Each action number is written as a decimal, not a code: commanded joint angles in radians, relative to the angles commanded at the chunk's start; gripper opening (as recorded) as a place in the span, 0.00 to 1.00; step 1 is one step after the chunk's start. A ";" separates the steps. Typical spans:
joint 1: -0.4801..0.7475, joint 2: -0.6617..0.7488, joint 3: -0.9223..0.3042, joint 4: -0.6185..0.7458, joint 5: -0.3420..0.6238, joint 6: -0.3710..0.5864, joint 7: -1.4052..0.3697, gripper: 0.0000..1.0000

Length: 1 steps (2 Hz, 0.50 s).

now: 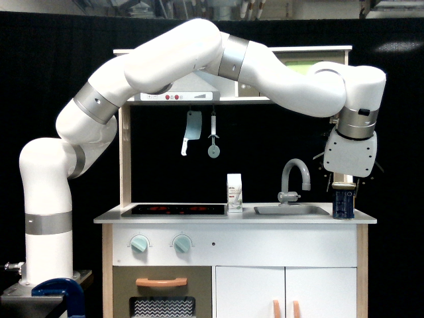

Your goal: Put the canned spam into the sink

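The canned spam (343, 205), a small dark blue tin with a pale rim, stands upright on the white counter at the exterior view's far right, just right of the sink (291, 211). The sink is a shallow grey basin with an arched grey faucet (295, 173). My gripper (344, 195) hangs tilted over the tin, open, with a thin finger on each side of the tin's upper part. The tin still rests on the counter. Whether the fingers touch it cannot be told.
A white carton (234, 193) stands between the black stovetop (173, 209) and the sink. A toy cleaver (191, 131) and a round cutter (213, 139) hang on the back wall. The counter's right edge (371, 220) lies close beside the tin.
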 joint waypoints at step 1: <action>0.029 0.036 0.023 0.039 -0.019 -0.021 0.042 1.00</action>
